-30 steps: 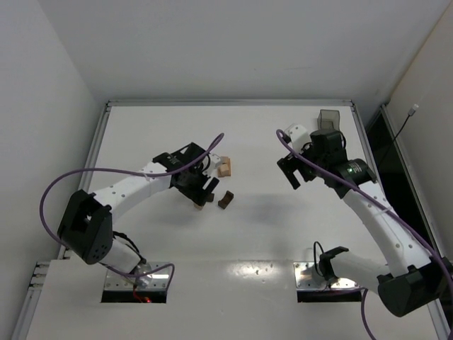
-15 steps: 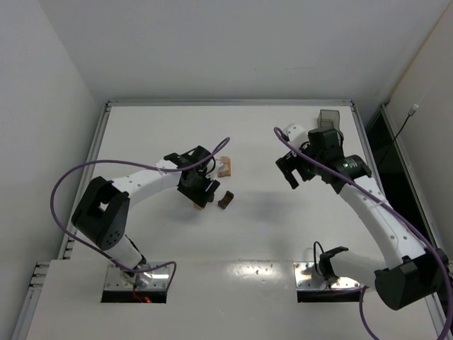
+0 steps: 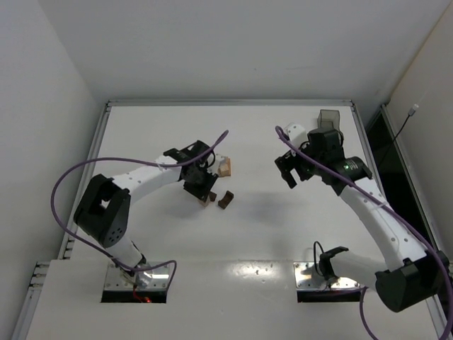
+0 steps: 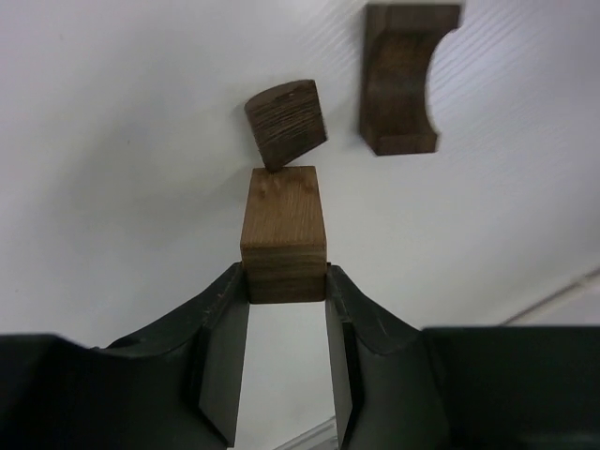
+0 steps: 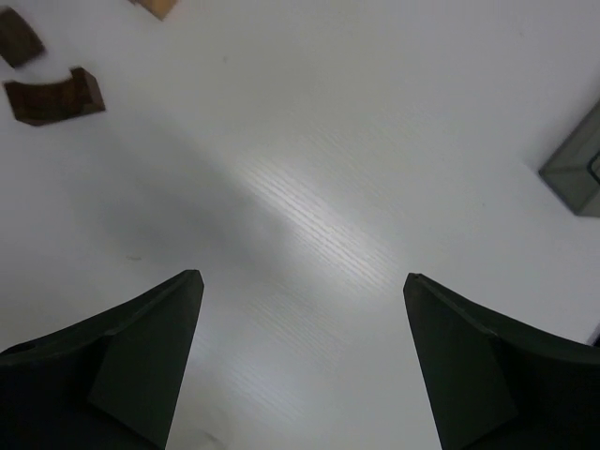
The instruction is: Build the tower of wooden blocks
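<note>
The wood blocks lie loose on the white table, none stacked into a tower. My left gripper [image 4: 286,277] is shut on a small tan-brown rectangular block [image 4: 284,220], one finger pressed on each side; in the top view the left gripper [image 3: 205,190] sits left of centre. Just beyond the held block lie a dark wedge piece [image 4: 286,122] and a dark brown arch piece [image 4: 403,80], the arch [image 3: 226,200] showing from above too. A light tan block [image 3: 225,167] lies a little farther back. My right gripper [image 3: 290,170] hovers open and holds nothing, its jaws [image 5: 300,277] wide over bare table.
A translucent grey container [image 3: 328,119] stands at the back right corner, behind the right arm, and its edge [image 5: 574,173] shows in the right wrist view. A raised rim [image 3: 226,103] runs round the table. Purple cables loop over both arms.
The left gripper's jaws have closed onto the small tan-brown block, after shifting slightly toward the dark pieces. The right arm has barely moved and stays open.
</note>
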